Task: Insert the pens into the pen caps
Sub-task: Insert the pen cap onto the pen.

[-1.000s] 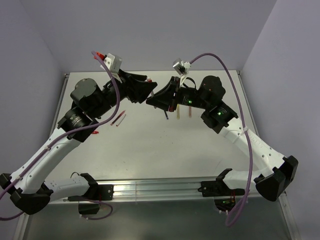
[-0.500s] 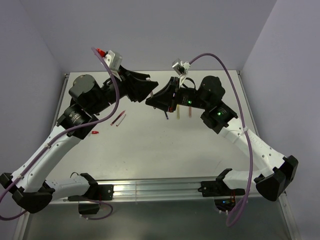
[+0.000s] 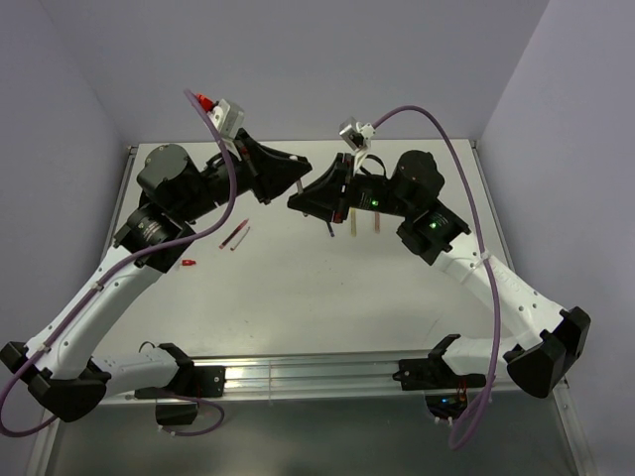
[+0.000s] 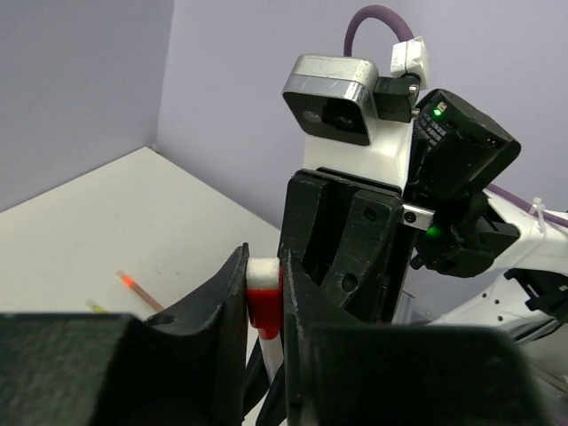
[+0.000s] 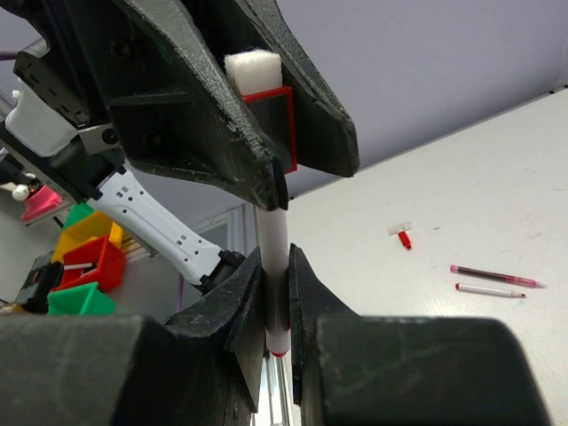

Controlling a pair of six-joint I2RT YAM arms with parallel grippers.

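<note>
Your left jaws are pinching a red pen cap (image 4: pixel 264 306) by its two flanks, white plugged end up and open mouth down, which leaves that mouth free to take a pen from below. Right under them, your right jaws are pressed together on a white pen (image 5: pixel 273 253). They grip the barrel partway along, so its upper length stands clear above them and runs straight up toward the cap. The pair meet in mid-air, well above the bench (image 3: pixel 327 297), most likely so that nothing drags while the two parts are lined up. From the left wrist the barrel seems to meet the cap's mouth, but the left jaws hide the joint from the other side, so you cannot tell how deep it sits. Judged from this, you are at the mating step, and what it wants is a push straight along the barrel, since any tilt could jam the pen on the rim. Down on the bench, off to one side of the right jaws, a loose cap (image 5: pixel 404 236) and a dark red pen (image 5: pixel 495 275) lie apart, not yet joined.
</note>
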